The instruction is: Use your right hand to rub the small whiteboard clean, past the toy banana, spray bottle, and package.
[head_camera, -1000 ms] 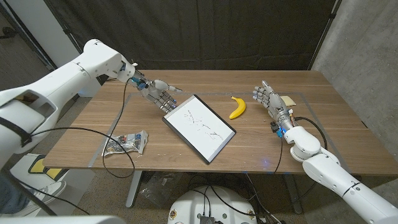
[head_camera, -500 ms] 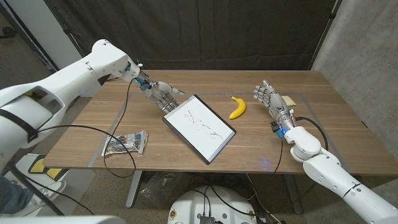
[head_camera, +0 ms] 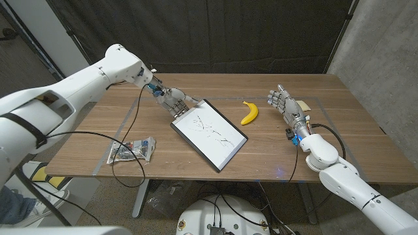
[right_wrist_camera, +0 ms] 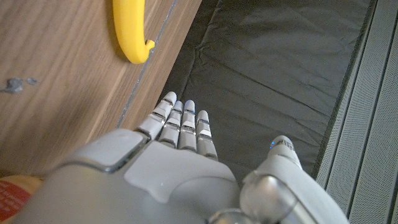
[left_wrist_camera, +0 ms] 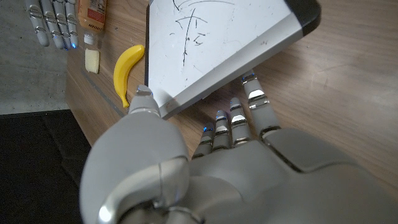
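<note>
The small whiteboard (head_camera: 209,134) lies at an angle in the middle of the table, black-framed and marked with thin dark scribbles (left_wrist_camera: 189,34). My left hand (head_camera: 175,101) is at its far left corner, with its fingers (left_wrist_camera: 239,115) and thumb against the frame edge; I see no grip. The toy banana (head_camera: 249,112) lies just right of the board. Further right, my right hand (head_camera: 285,104) stands off the board with fingers apart and holds nothing. In the right wrist view, the banana (right_wrist_camera: 127,25) lies ahead of that hand (right_wrist_camera: 168,168). The package (head_camera: 132,149) lies near the front left.
A small pale block (head_camera: 302,105) sits behind my right hand, and the left wrist view shows an orange pack (left_wrist_camera: 93,11) beside the block (left_wrist_camera: 92,60). A black cable (head_camera: 130,127) loops over the table's left side. Dark curtain hangs behind the far edge.
My left hand has slid right along the table and now touches the whiteboard's far left corner. The right hand has barely shifted. Board, banana and package lie as before.
</note>
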